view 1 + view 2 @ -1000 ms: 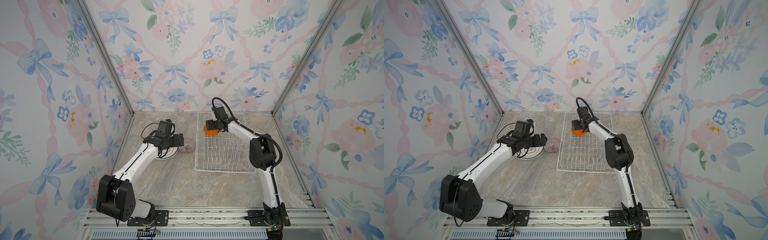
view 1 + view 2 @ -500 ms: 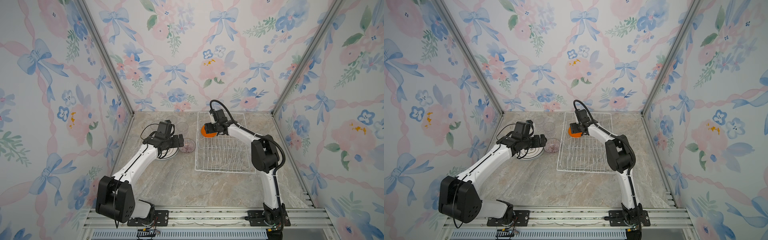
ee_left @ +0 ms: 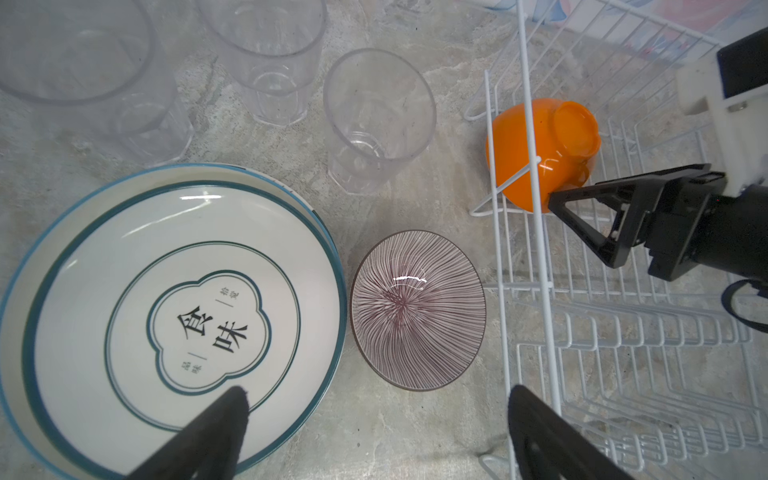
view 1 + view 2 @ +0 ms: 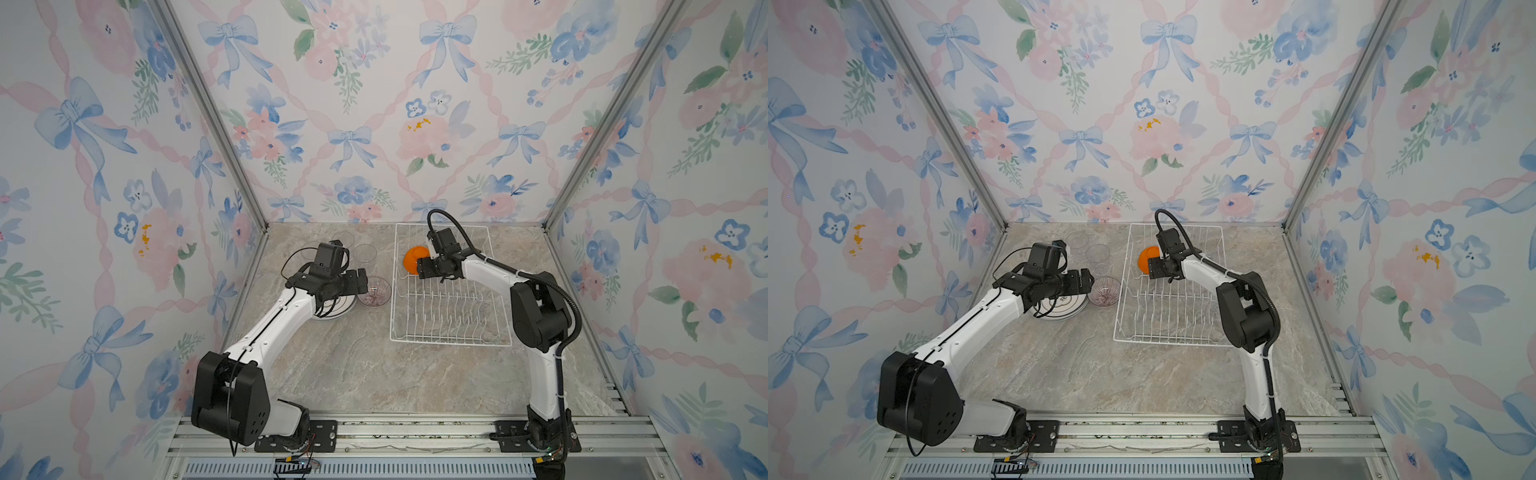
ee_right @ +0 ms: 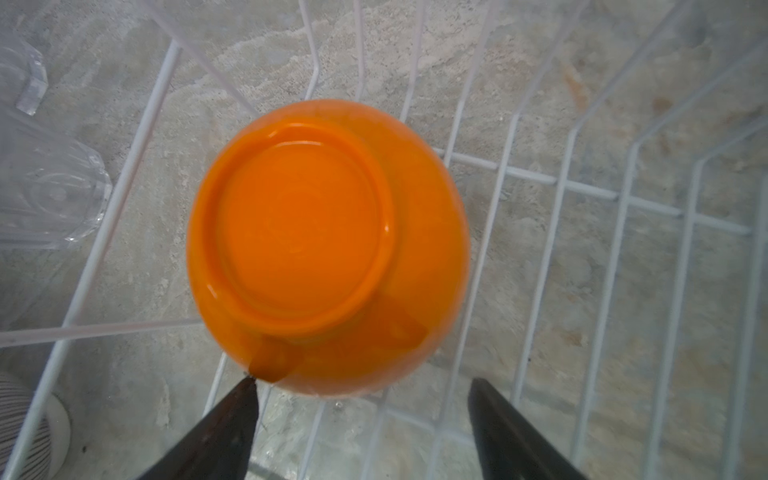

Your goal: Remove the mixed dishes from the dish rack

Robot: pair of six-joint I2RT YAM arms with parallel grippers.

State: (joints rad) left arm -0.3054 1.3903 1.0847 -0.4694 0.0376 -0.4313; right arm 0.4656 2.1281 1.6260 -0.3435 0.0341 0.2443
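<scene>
My right gripper [image 5: 363, 386] is spread wide w/ nothing in it, jaws either side of the near edge of the orange bowl [image 5: 328, 232]. That bowl is the only dish I see in the dish rack [image 4: 449, 309]: upside down, tilted, foot ring up, tucked in the far corner on the side toward my other arm. One fingertip [image 5: 232, 409] sits right at the bowl's wall; touching or not, can't tell. Main worry: the wall is glossy & rounded, so if I close where it curves away, the bowl prob. squirts out from between the pads & skids along the wires or tips over the low side. Second: rack wires run right under & beside my fingers, so a low approach could hook one, & the lift then drags the whole rack. That matters b/c the ribbed bowl [image 3: 417, 311] sits just beside the rack wall & a tumbler [image 3: 378, 120] stands near the same corner; a shoved rack knocks either. Third: my left gripper [image 3: 376, 395], also wide open & empty, hangs over the table [image 3: 415, 436] between the plates [image 3: 166, 299] & the rack, i.e. in the lane I'd likely carry the bowl through, so arm-to-arm contact is a risk unless it clears. Also, a grip on a tilted bowl may let it swing & clip the rack's rim going up.
</scene>
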